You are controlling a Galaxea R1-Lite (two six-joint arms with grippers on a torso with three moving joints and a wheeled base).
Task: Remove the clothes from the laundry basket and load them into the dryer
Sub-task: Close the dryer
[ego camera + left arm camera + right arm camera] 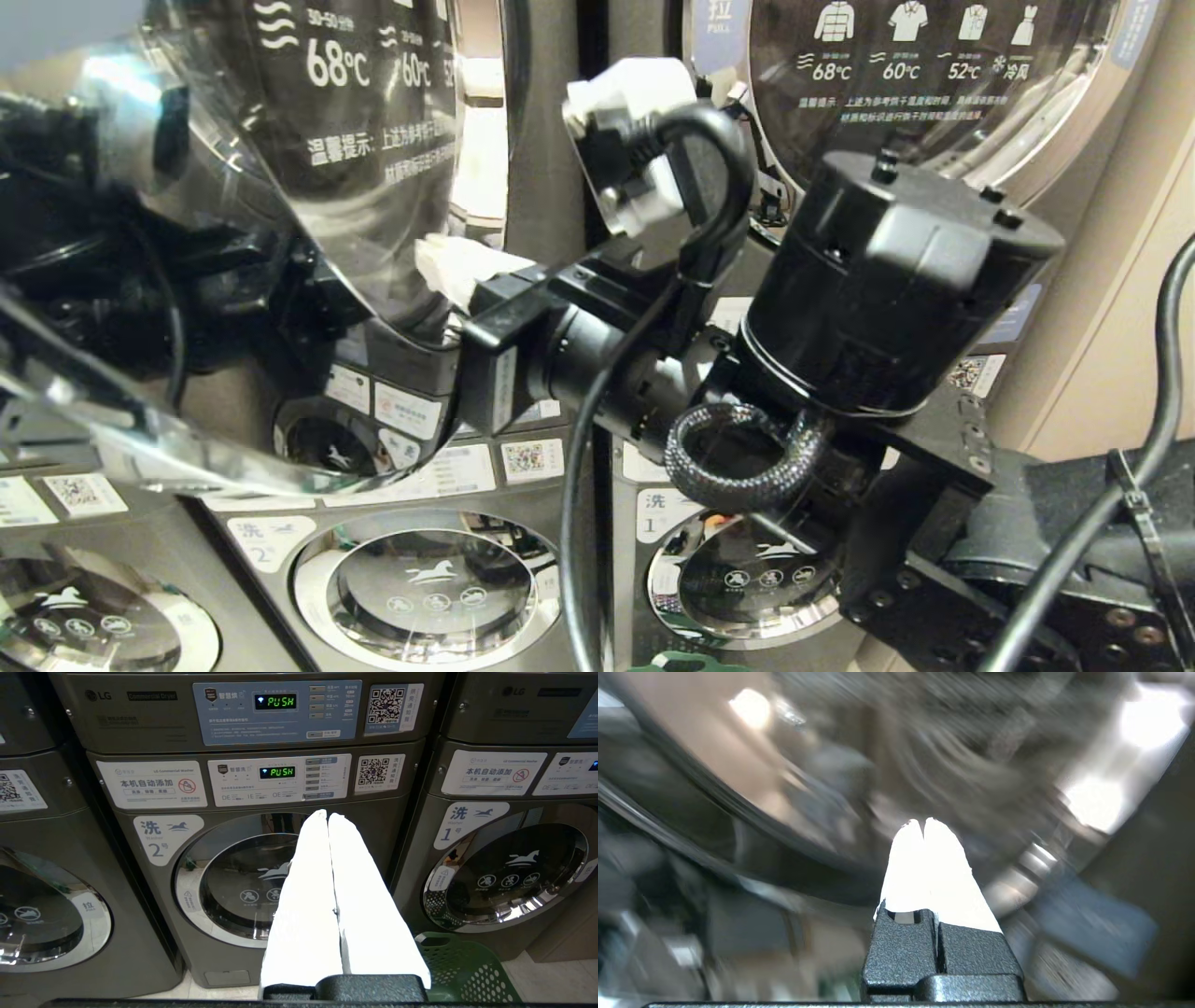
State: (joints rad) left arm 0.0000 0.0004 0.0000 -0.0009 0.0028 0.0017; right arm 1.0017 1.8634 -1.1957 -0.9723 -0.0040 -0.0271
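Closest to the head camera is the right arm [896, 280], a big black motor housing and cabling filling most of the right half of that view. Its right hand [448, 266] reaches out to the robot's left, white fingertips poking up against the lower rim of the open dryer door [280, 233], a round glass door with temperature figures printed on it. In the right wrist view the two white fingers [906, 868] are pressed flat together with nothing between them, and the background there is too smeared to read beyond curved glass and metal.

The left hand [328, 816] sits parked low in front of the stacked machines. Its white fingers [303, 905] are also closed tip to tip and empty.

Just beside it, down on the floor, there's a corner of the green laundry basket [467, 970], perforated plastic, standing in front of washer no. 1 [504, 872]. Can't tell what's in it from that sliver. A tiny green edge of it also peeks in at the bottom of the head view.

Further back, washer no. 2 [233, 882] has its door closed, and both panels [275, 702] above read PUSH.
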